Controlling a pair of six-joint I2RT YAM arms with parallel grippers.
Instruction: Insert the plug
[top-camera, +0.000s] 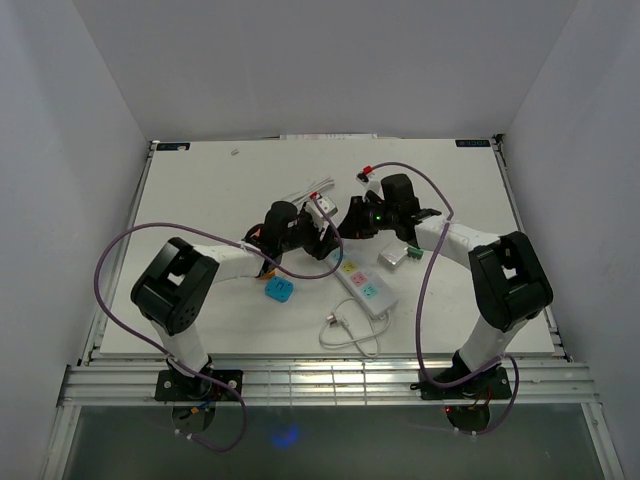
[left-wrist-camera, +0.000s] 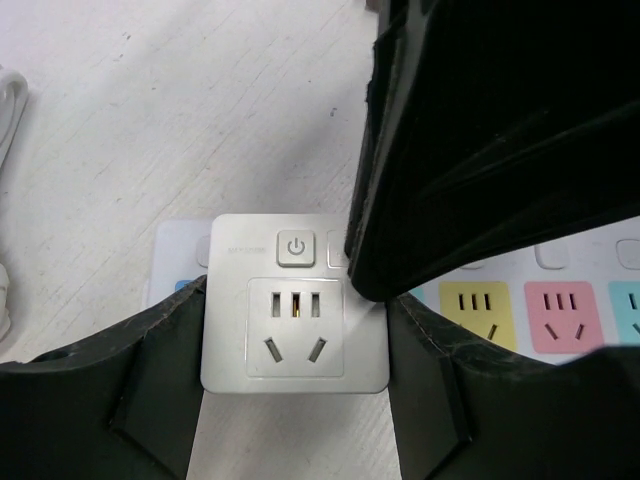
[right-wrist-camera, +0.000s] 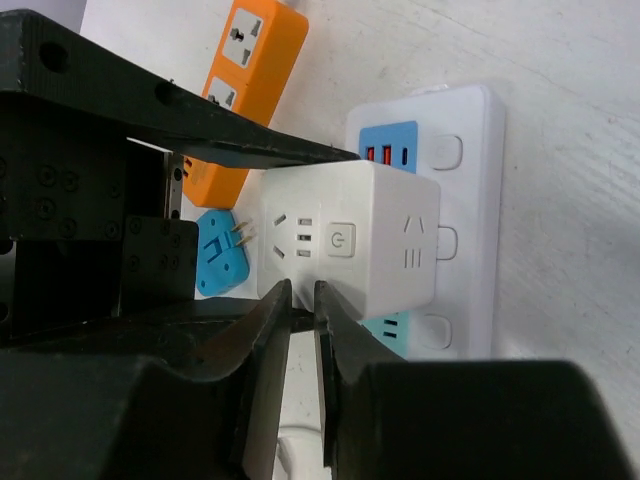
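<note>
Frankly, left hand (left-wrist-camera: 295, 340) clamps the plug (right-wrist-camera: 350, 240), right hand (right-wrist-camera: 302, 330) nearly closed — tilt it and we miss the strip (right-wrist-camera: 460, 200).

Each arm is wearing white tubular links (top-camera: 228, 262) between bulky black joint housings (top-camera: 175, 285), and a purple cable (top-camera: 99, 272) is trailing from every base. A tiny green light (top-camera: 378, 213) is glowing on the right wrist; matte black fingers (left-wrist-camera: 120, 390) are looking scuffed.
</note>
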